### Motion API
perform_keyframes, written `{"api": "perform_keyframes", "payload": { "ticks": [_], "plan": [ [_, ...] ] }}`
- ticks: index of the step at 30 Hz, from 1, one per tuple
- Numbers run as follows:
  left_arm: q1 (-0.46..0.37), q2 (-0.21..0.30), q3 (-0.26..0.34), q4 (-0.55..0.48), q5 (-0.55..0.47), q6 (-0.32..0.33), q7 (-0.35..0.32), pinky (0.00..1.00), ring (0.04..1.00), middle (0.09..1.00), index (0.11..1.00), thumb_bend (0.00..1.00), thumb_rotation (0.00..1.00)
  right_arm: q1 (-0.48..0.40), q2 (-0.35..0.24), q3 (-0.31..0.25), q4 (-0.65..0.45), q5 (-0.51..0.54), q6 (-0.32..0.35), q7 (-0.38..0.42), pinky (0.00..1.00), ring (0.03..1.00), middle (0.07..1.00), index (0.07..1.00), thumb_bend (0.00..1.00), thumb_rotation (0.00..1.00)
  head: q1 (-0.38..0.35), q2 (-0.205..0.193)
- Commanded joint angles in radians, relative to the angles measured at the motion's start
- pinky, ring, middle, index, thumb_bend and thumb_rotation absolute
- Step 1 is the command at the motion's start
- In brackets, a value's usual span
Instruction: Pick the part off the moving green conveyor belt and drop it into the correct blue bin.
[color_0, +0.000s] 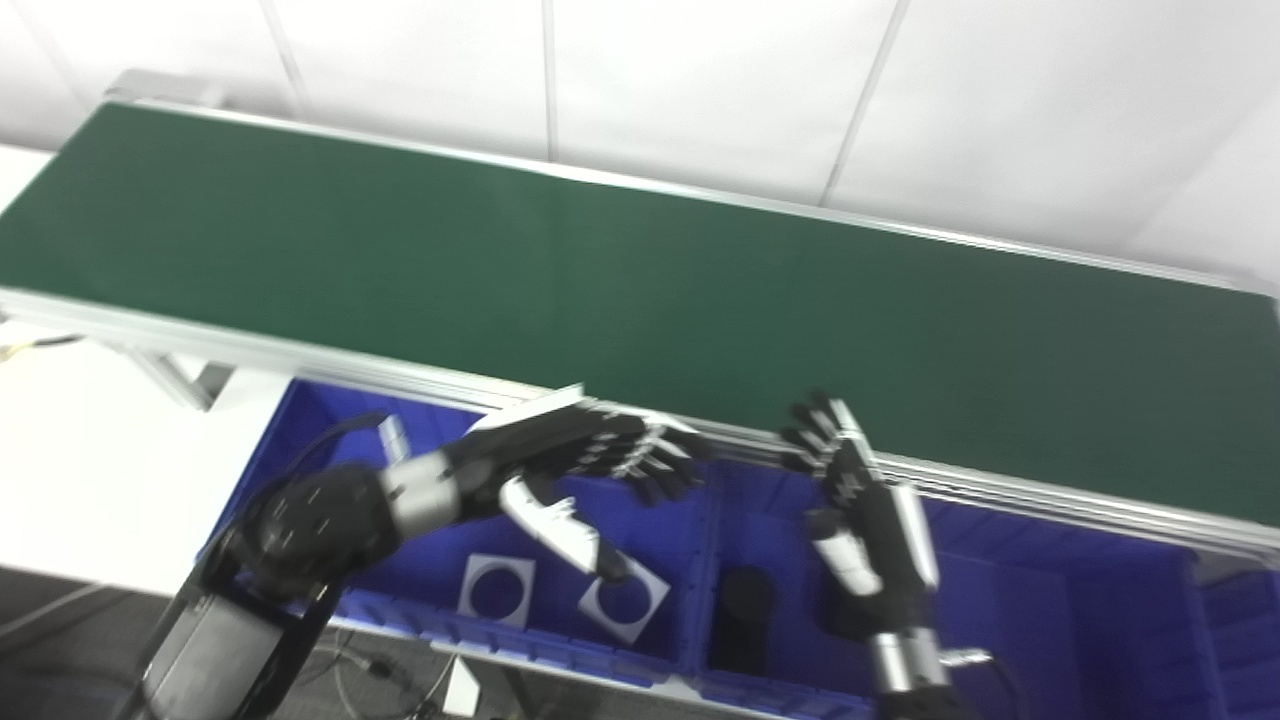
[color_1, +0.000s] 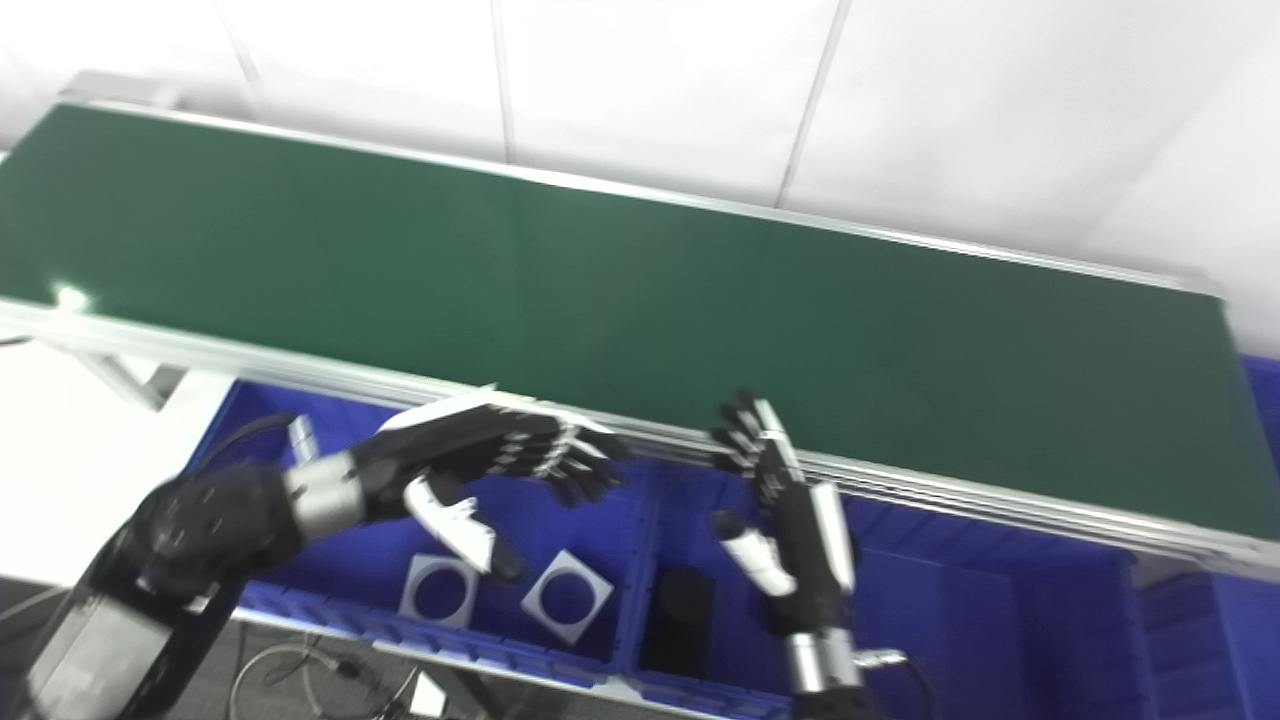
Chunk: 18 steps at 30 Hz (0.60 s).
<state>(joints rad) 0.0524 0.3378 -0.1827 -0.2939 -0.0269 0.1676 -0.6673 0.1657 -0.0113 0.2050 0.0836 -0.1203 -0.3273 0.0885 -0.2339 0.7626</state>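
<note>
Belt (color_0: 640, 290) carries nothing; two square plates (color_0: 497, 590) lie in my left bin (color_0: 660, 560), both my hands (color_0: 590, 460) (color_0: 860, 520) open, empty.

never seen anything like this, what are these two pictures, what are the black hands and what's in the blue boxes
Both pictures show one scene, taken by two cameras side by side on a humanoid robot's head, looking down at its work. The black and silver shapes are its own mechanical hands: the left hand and the right hand both hover over the blue bins with fingers spread, holding nothing. The long dark strip is a green conveyor belt, and no part shows on it at present. In front of it sit blue bins. The left bin holds two flat grey square plates with round holes. The middle bin holds a dark object, too blurred to name.
</note>
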Motion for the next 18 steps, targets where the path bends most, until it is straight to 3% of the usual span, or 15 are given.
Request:
{"api": "perform_keyframes", "payload": {
  "ticks": [1, 2, 5, 11, 18],
  "plan": [
    [0.014, -0.006, 0.048, 0.084, 0.004, -0.263, 0.083, 0.81, 0.867, 0.914, 0.89, 1.0, 0.54, -0.011, 0.039, 0.016, 0.002, -0.056, -0.082, -0.045, 0.75, 0.827, 0.889, 0.942, 0.86, 0.85, -0.066, -0.016],
    [0.018, -0.007, 0.053, 0.108, 0.003, -0.297, 0.092, 0.83, 0.883, 0.93, 0.897, 0.99, 0.55, -0.014, 0.046, 0.018, 0.013, -0.069, -0.09, -0.053, 0.75, 0.824, 0.888, 0.941, 0.86, 0.86, -0.066, -0.016],
    [0.027, -0.019, 0.064, 0.211, 0.014, -0.425, 0.132, 0.87, 0.922, 0.945, 0.916, 0.97, 0.59, -0.026, 0.065, 0.028, 0.061, -0.087, -0.114, -0.073, 0.75, 0.831, 0.902, 0.939, 0.87, 0.85, -0.155, -0.044],
    [0.031, -0.057, 0.057, 0.395, 0.009, -0.617, 0.185, 0.92, 0.981, 0.978, 0.95, 0.96, 0.58, -0.03, 0.078, 0.047, 0.094, -0.104, -0.134, -0.095, 0.78, 0.852, 0.918, 0.947, 0.89, 0.85, -0.159, -0.057],
    [0.074, -0.144, 0.029, 0.416, 0.094, -0.637, 0.312, 0.95, 0.996, 0.995, 0.961, 0.96, 0.6, -0.017, 0.054, 0.049, 0.096, -0.084, -0.141, -0.099, 0.78, 0.851, 0.931, 0.953, 0.89, 0.84, -0.073, -0.091]
  ]
}}
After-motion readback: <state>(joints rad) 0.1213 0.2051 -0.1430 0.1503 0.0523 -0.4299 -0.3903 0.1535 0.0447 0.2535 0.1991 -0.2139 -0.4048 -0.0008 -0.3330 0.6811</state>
